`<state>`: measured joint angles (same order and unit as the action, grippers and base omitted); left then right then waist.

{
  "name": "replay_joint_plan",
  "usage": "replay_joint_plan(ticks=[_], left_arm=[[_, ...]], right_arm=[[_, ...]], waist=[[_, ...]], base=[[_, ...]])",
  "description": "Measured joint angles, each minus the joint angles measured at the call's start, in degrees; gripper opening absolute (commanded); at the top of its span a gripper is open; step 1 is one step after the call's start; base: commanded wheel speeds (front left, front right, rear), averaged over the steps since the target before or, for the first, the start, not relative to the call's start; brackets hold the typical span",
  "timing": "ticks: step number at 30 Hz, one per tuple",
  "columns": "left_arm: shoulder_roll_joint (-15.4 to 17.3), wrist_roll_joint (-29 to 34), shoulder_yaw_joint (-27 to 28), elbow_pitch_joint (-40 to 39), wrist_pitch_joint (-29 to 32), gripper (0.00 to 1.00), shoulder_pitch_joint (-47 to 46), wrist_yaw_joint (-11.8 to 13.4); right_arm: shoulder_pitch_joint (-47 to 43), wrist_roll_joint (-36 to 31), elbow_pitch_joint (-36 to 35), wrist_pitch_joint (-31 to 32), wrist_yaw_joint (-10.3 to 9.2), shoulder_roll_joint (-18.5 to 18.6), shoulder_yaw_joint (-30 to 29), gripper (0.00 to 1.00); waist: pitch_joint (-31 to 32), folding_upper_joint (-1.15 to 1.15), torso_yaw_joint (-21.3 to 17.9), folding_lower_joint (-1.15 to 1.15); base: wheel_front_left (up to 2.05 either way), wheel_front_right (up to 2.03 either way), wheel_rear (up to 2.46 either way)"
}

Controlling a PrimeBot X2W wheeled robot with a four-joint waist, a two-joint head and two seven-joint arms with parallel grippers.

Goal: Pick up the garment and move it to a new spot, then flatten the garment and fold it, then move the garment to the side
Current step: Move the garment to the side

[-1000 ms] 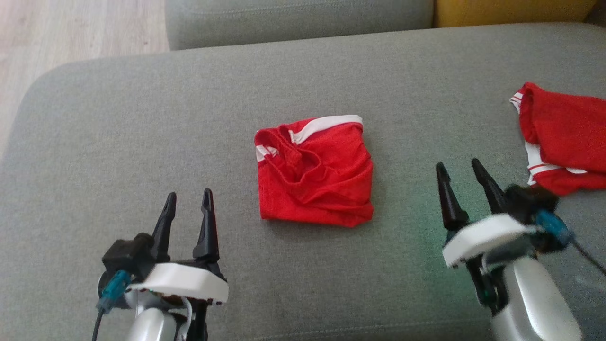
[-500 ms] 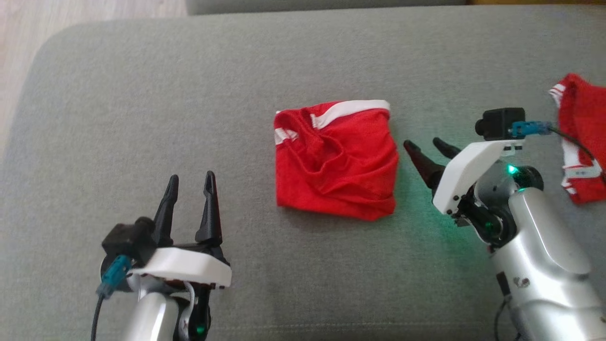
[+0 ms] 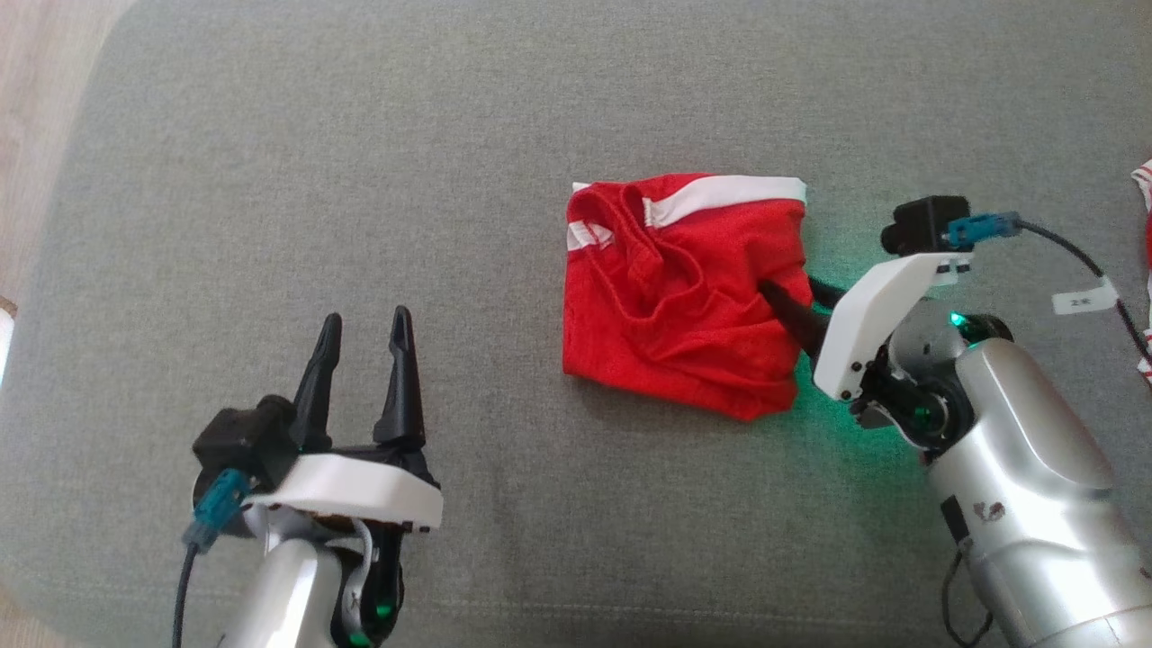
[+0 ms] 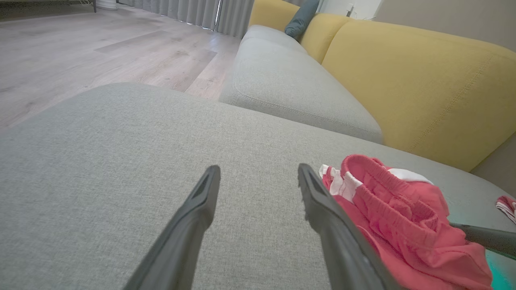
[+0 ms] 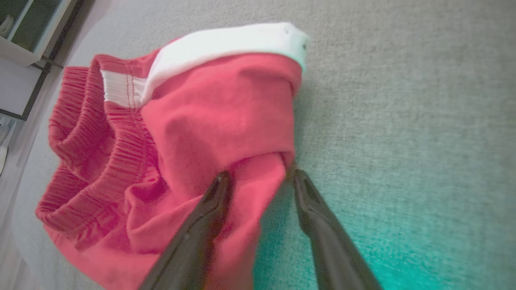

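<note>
The garment (image 3: 675,288), red with white trim and an elastic waistband, lies loosely folded on the grey sofa cushion (image 3: 360,180). My right gripper (image 3: 787,288) reaches in from the right at its right edge. In the right wrist view the right gripper (image 5: 258,177) stands open, its two fingers straddling a raised fold of the garment (image 5: 201,121), one finger over the cloth and one beside it on the cushion. My left gripper (image 3: 364,319) hovers open and holds nothing, to the lower left of the garment. The left wrist view has the left gripper (image 4: 258,171) just left of the garment (image 4: 403,217).
A second red and white cloth (image 3: 1143,180) lies at the far right edge. The cushion's rounded left edge drops to wooden floor (image 3: 36,90). A yellow sofa back (image 4: 403,80) and another grey seat (image 4: 282,80) stand beyond.
The head camera has shifted. My right gripper has swung left to the garment's right edge, put its fingers around a fold and narrowed slightly. The left gripper has stayed put.
</note>
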<state>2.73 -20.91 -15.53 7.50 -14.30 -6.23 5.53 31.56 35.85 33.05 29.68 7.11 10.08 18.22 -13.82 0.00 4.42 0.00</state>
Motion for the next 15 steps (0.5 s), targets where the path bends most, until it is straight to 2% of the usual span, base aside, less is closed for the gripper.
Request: replay_joint_plan(ticks=[1, 2, 3, 9, 15], left_arm=[[0.0, 0.0, 0.0, 0.0, 0.0, 1.00, 0.0, 0.0], [0.0, 0.0, 0.0, 0.0, 0.0, 1.00, 0.0, 0.0], [0.0, 0.0, 0.0, 0.0, 0.0, 1.00, 0.0, 0.0], [0.0, 0.1, 0.1, 0.1, 0.0, 1.00, 0.0, 0.0], [0.0, 1.5, 0.1, 0.2, 0.0, 1.00, 0.0, -0.7]], right_arm=[[0.1, 0.4, 0.5, 0.1, 0.00, 0.0, 0.5, 0.26], [0.3, 0.5, 0.8, 0.1, 0.00, 0.0, 0.9, 0.26], [0.5, 0.7, 1.1, 0.1, 0.00, 0.1, 1.4, 0.00], [1.3, 1.1, 2.1, -2.7, 0.00, 1.1, 3.5, 0.00], [3.3, 0.8, 2.2, -4.3, 0.00, 4.4, 5.3, 0.00]], waist=[[0.0, 0.00, 0.0, 0.00], [0.0, 0.00, 0.0, 0.00], [0.1, 0.00, -0.1, 0.00], [0.3, 0.00, -1.6, 0.00], [0.4, 0.00, -5.3, 0.00]], base=[[0.00, 0.00, 0.00], [0.00, 0.00, 0.00], [0.00, 0.00, 0.00], [0.00, 0.00, 0.00], [0.00, 0.00, 0.00]])
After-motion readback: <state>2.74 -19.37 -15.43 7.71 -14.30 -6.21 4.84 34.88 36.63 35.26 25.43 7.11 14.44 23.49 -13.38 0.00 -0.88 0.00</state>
